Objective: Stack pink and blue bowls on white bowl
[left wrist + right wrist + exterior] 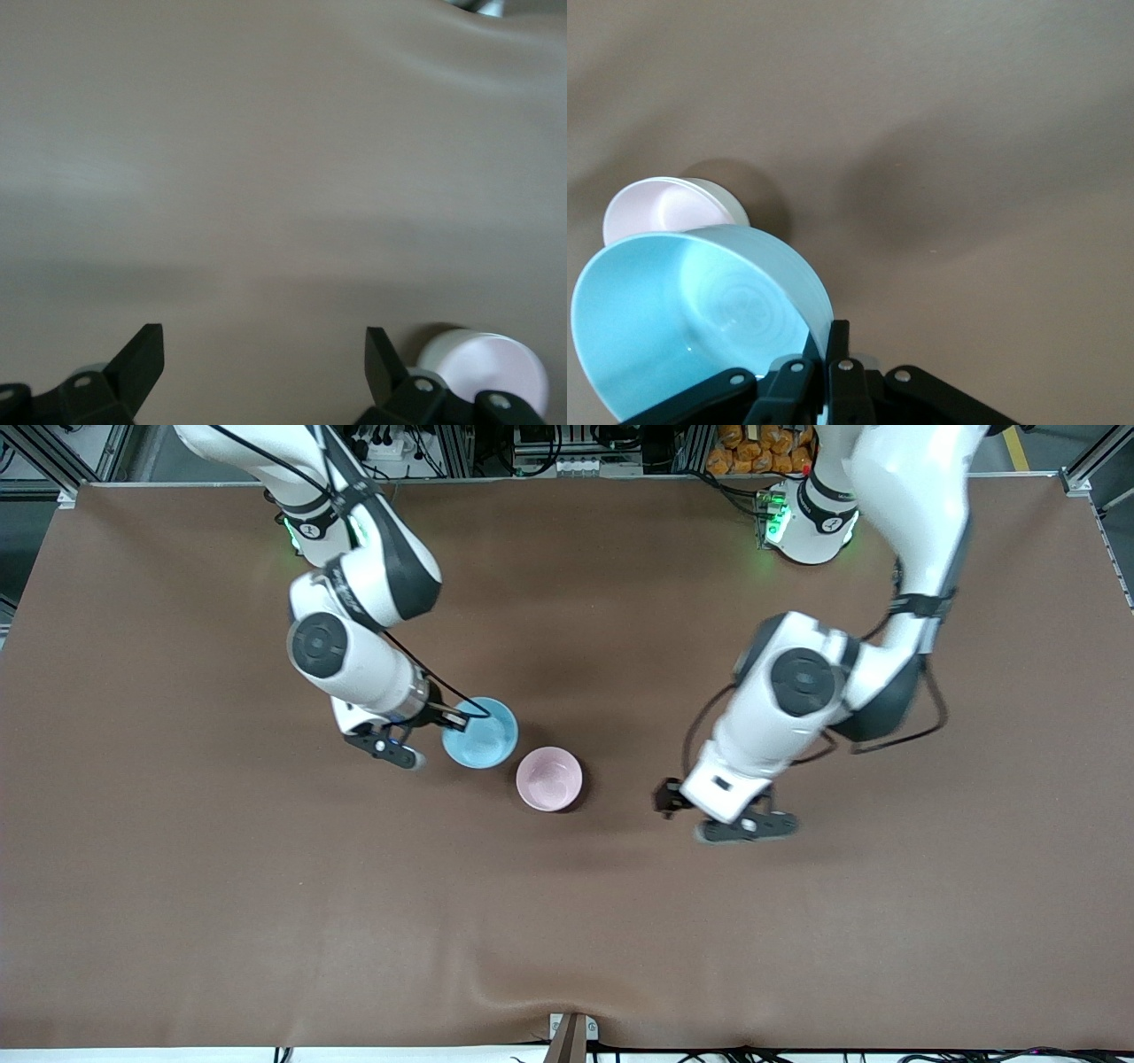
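The right gripper (440, 722) has its fingers (837, 350) pinched closed on the rim of the blue bowl (480, 732), at the side of the bowl toward the right arm's end of the table (567, 921). In the right wrist view the blue bowl (700, 319) is tilted, its glossy inside turned up toward the camera; whether it touches the table cannot be told. The pink bowl (549, 779) sits upright on the table just beside the blue one, a little nearer the front camera and toward the left arm's end; the two look apart by a narrow gap. In the pink bowl's place the right wrist view shows a pale bowl (664, 208) past the blue one's rim. The left gripper (678, 802) hangs high over bare table beside the pink bowl, fingers (142, 359) spread wide and holding nothing, with the pink bowl (487, 367) just outside one finger
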